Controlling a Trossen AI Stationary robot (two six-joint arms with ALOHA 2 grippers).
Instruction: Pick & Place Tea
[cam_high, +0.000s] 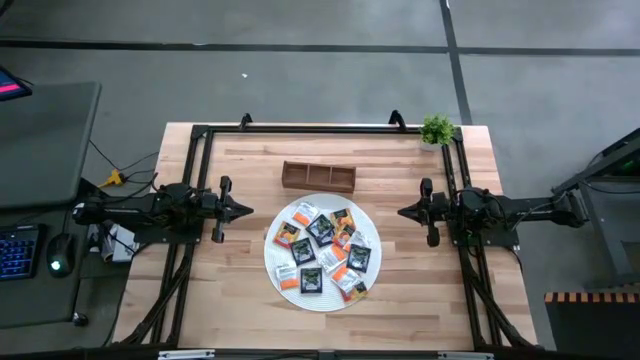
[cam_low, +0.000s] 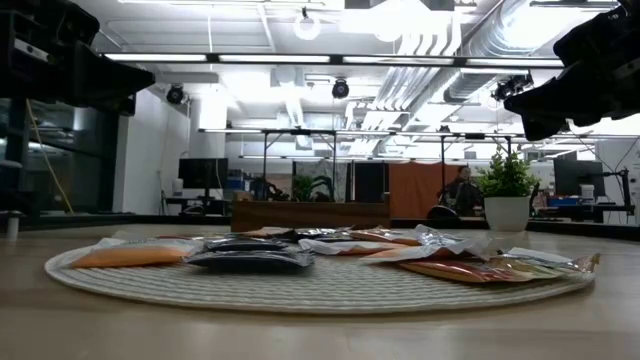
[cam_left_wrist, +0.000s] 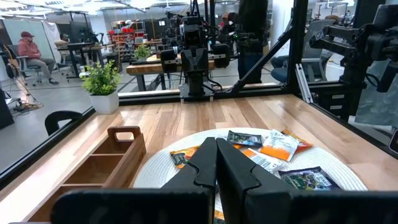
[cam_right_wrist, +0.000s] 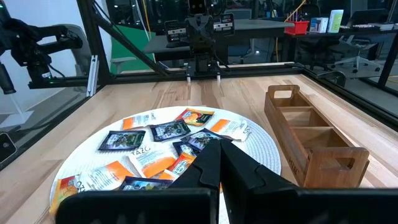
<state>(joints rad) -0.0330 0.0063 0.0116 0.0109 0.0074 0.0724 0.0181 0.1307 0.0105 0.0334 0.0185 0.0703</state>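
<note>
Tea sachets (cam_high: 322, 250) piled on round white mat (cam_high: 283, 287), mid bench (cam_high: 420, 300); one reads "TAZO" (cam_right_wrist: 142, 155). Wooden tray (cam_high: 318, 177) just behind mat. Left hand (cam_high: 246, 210), right hand (cam_high: 404, 212) flank mat, fingers together, holding nothing.

Hidden and cut off

In the low view, the brown wooden three-compartment tray (cam_low: 310, 212) sits half-hidden behind the small flat square tea sachets (cam_low: 250, 255).
</note>
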